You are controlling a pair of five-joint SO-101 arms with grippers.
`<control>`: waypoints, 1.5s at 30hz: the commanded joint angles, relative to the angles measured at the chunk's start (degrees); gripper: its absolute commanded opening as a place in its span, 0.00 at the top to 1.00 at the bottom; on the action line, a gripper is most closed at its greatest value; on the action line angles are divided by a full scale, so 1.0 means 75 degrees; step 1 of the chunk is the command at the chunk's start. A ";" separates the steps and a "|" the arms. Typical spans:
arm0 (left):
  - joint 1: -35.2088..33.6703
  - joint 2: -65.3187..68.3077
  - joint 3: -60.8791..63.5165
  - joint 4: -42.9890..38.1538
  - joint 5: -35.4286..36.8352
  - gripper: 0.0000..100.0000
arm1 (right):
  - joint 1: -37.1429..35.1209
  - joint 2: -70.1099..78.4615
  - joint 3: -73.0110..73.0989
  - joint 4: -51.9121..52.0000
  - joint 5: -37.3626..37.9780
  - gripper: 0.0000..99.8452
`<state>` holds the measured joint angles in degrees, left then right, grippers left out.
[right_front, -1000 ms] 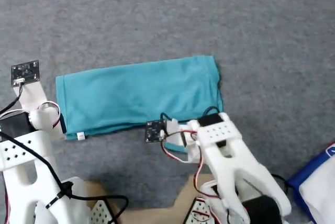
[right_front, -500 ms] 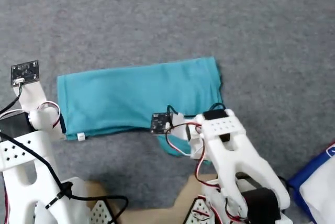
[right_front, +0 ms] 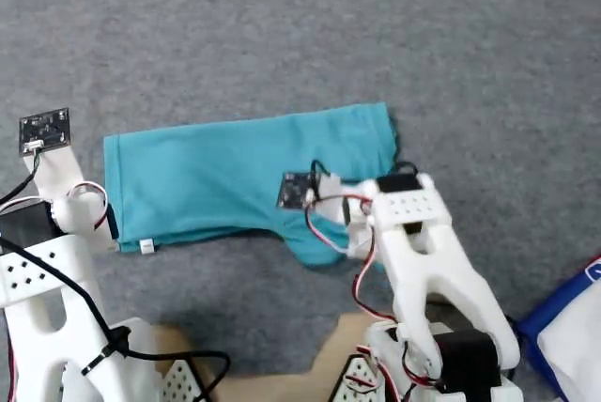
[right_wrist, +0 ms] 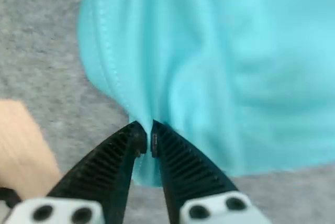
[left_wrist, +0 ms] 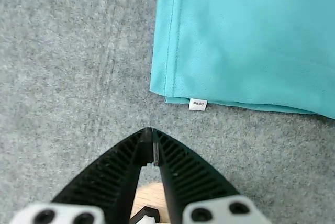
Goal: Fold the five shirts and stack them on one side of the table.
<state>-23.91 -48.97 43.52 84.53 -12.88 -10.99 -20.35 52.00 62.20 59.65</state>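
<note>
A teal shirt (right_front: 235, 172), folded into a long strip, lies across the middle of the grey mat. My right gripper (right_wrist: 146, 130) is shut on a pinched fold of its near edge, and the cloth (right_wrist: 220, 67) bunches and hangs below the fingers. In the high view the right arm (right_front: 408, 219) stands over the shirt's near right part, where a teal lump (right_front: 319, 247) bulges out. My left gripper (left_wrist: 151, 134) is shut on nothing over bare mat, just short of the shirt's near left corner with its white tag (left_wrist: 197, 104).
A blue and white garment (right_front: 573, 322) lies at the right edge of the table. The grey mat (right_front: 282, 36) is bare beyond the shirt. A wooden table edge (right_front: 282, 378) shows between the arm bases at the front.
The right arm has moved away from the front edge and a little right, pulling the shirt's near right edge with it, so the cloth bunches there. The left arm has not moved.
</note>
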 commanded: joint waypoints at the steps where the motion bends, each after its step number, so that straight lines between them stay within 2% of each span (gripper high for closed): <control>1: -0.0070 -0.0135 -0.0340 0.0070 -0.0059 0.98 | 0.0088 0.0029 -0.1424 0.0586 0.0023 0.99; 7: -0.0070 -0.0135 -0.0340 0.0070 -0.0047 0.98 | 0.0006 0.0369 -0.2866 0.0821 0.0059 0.99; 15: -0.0070 -0.0135 -0.0281 0.0070 -0.0047 0.98 | -0.0053 0.3030 -0.5398 0.0879 0.0059 0.99; 23: -0.0035 -0.0135 -0.0281 0.0070 -0.0047 0.98 | -0.0416 0.5562 -0.8867 0.2403 0.0105 0.99; 28: -0.0059 -0.0135 -0.0281 0.0059 -0.0047 0.98 | -0.0803 0.6289 -1.0086 0.3141 0.0492 0.98; 35: -0.0059 -0.0135 -0.0281 0.0059 -0.0047 0.98 | -0.0568 0.6394 -1.0532 0.3681 0.0492 0.69; 41: -0.0012 -0.0135 -0.0270 0.0059 -0.0047 0.98 | -0.0158 0.5210 -1.0110 0.4583 0.0668 0.67; 45: 0.0000 -0.0135 -0.0270 0.0059 -0.0047 0.98 | -0.0088 0.3757 -0.8551 0.4724 0.1067 0.67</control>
<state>-23.91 -48.97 43.52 84.53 -12.88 -12.40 18.24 -18.95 96.75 65.71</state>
